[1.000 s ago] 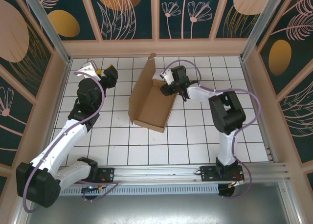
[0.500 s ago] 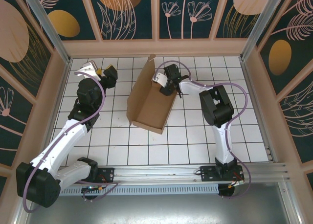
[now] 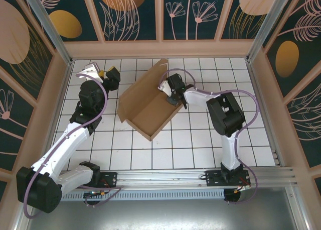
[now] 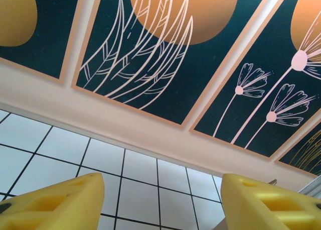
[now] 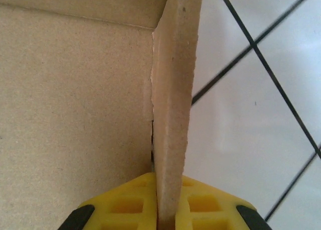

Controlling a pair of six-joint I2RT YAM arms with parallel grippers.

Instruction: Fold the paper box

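My right tool (image 5: 168,202) is pressed together on the paper box (image 3: 145,105). In the wrist view the raw edge of one upright side wall (image 5: 173,89) runs straight down into the gap between the two yellow pads (image 5: 125,205), so I have that wall pinched and nothing else. The box lies on the far half of the bench (image 3: 200,139), about midway between its left and right edges and skewed to the tile grid. Its floor panel is flat, and a larger flap (image 3: 143,84) stands on the side toward the far-left corner.

I judge the fold to be partway done: one wall is up in my grip, but the box is open and its flaps are not tucked. The next move calls for turning the whole light box on the smooth tiles by this wall. That probably means leaving my left tool (image 3: 111,75) where it is. That tool hangs near the far-left corner of the bench, its yellow fingers (image 4: 50,202) spread with nothing between them.

The cardboard is plain brown, matte and finely fibrous, with a paler cut edge. It is thin and stiff, flat-panelled, and slit at the corner where my wall meets the next panel.
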